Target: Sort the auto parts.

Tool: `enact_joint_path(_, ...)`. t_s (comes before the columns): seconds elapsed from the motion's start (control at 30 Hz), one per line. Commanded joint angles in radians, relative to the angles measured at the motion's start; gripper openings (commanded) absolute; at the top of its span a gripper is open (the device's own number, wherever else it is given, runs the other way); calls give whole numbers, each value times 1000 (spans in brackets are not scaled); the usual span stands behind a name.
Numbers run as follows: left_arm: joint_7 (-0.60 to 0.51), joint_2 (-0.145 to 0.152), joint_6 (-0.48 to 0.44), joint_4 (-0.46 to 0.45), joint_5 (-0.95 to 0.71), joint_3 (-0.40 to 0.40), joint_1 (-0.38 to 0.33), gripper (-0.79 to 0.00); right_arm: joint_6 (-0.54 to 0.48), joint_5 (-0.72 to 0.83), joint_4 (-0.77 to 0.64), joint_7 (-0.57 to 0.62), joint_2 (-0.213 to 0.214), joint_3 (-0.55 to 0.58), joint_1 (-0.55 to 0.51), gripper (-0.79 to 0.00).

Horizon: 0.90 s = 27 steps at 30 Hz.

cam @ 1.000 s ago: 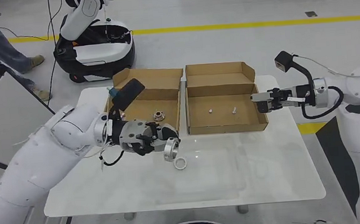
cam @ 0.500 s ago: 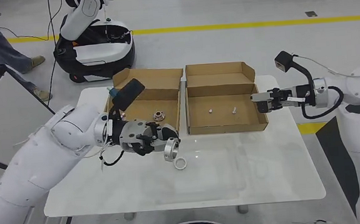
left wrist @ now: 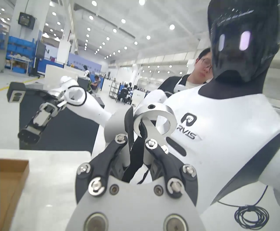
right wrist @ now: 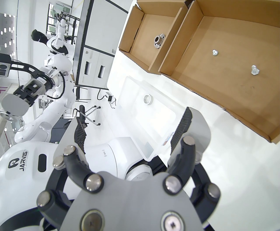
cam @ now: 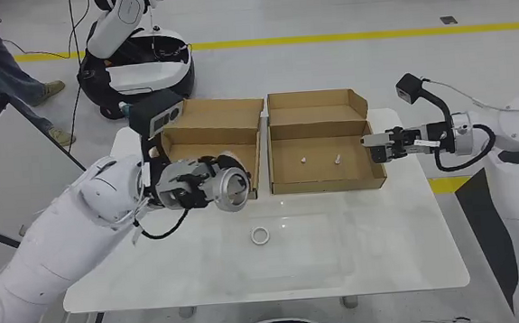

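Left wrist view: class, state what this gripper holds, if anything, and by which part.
The left gripper holds a metal ring by its wall, with one finger inside the hole and the other outside it.

The white table carries two open cardboard boxes, the left box just apart from the right box. A metal ring lies near them
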Motion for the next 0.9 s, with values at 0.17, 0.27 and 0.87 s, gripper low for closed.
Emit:
enact_joint_path(0.17, -105, -63, 0, -22, -207, -74, 55, -785, 0, 0, 0, 0, 0, 0, 0, 0)
enact_joint_path(0.27, -186, -97, 0, -16, -295, -122, 87, -785, 0, 0, 0, 0, 0, 0, 0, 0)
enact_joint_path(0.87, -186, -260, 0, -38, -410, -272, 225, -785, 0, 0, 0, 0, 0, 0, 0, 0)
